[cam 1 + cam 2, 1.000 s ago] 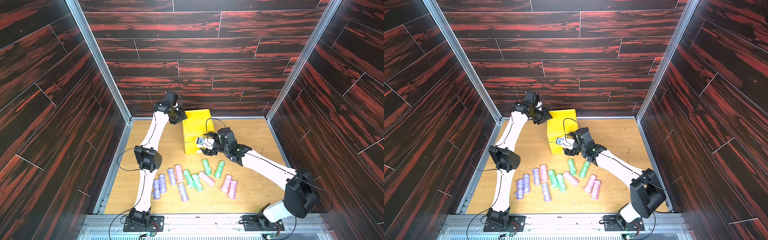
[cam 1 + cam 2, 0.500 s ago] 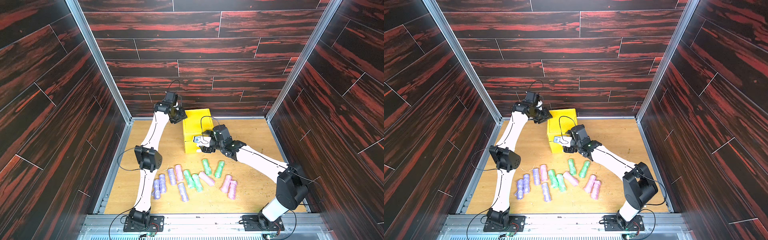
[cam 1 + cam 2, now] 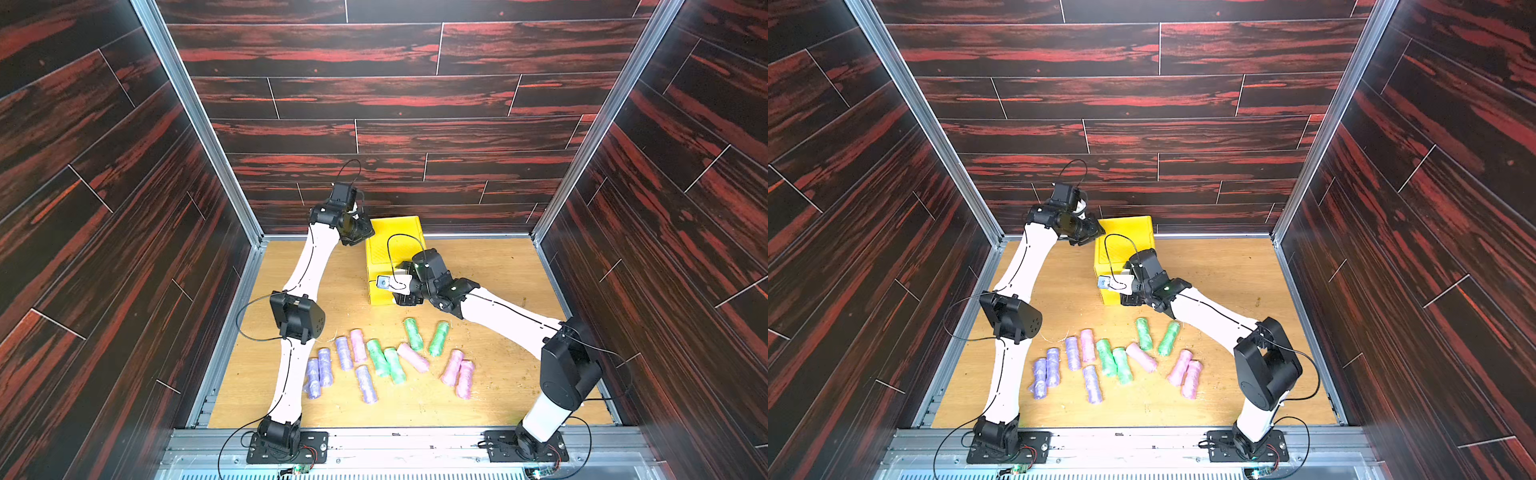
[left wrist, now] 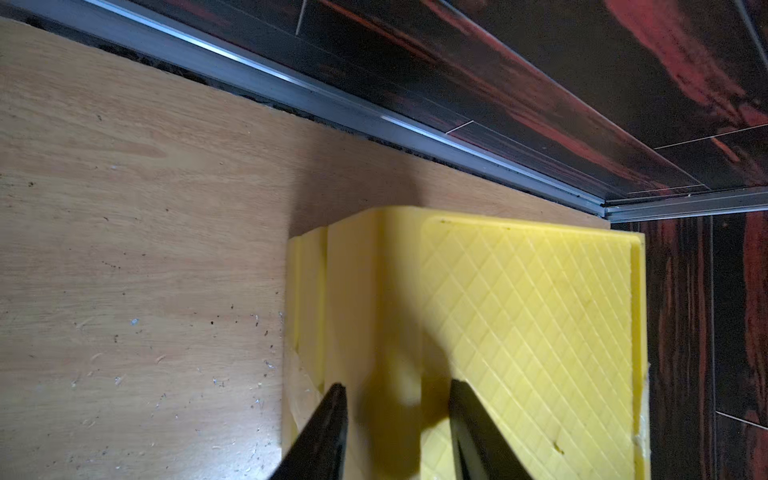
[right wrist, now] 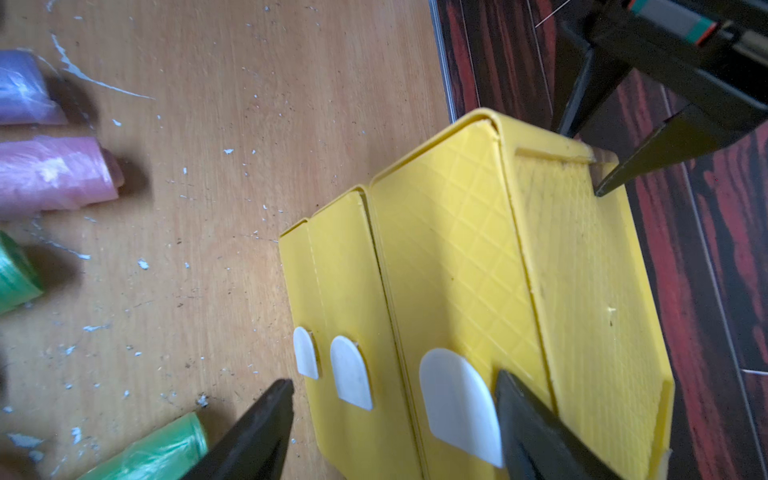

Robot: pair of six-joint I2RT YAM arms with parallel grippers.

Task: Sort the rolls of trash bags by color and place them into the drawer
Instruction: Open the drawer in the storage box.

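Observation:
The yellow drawer (image 3: 395,249) (image 3: 1125,237) stands at the back of the floor, its three fronts each carrying a white patch (image 5: 457,403). My left gripper (image 3: 361,235) (image 4: 397,395) is open, its jaws straddling the cabinet's top back corner (image 4: 519,311). My right gripper (image 3: 401,297) (image 5: 395,382) is open just in front of the drawer fronts, with the white patches between its fingers. The rolls of trash bags lie loose on the floor nearer me: purple (image 3: 344,352), pink (image 3: 358,345) and green (image 3: 413,334). None is held.
The floor is wooden board (image 3: 498,282), closed in by dark red panel walls and metal rails (image 3: 478,237). The left elbow (image 3: 297,318) hangs over the floor left of the rolls. The right arm's elbow (image 3: 569,365) stands right of the pink rolls.
My right gripper has slid left across the drawer fronts and closer to them. The left arm has stayed at the cabinet's back corner. The rolls have not moved.

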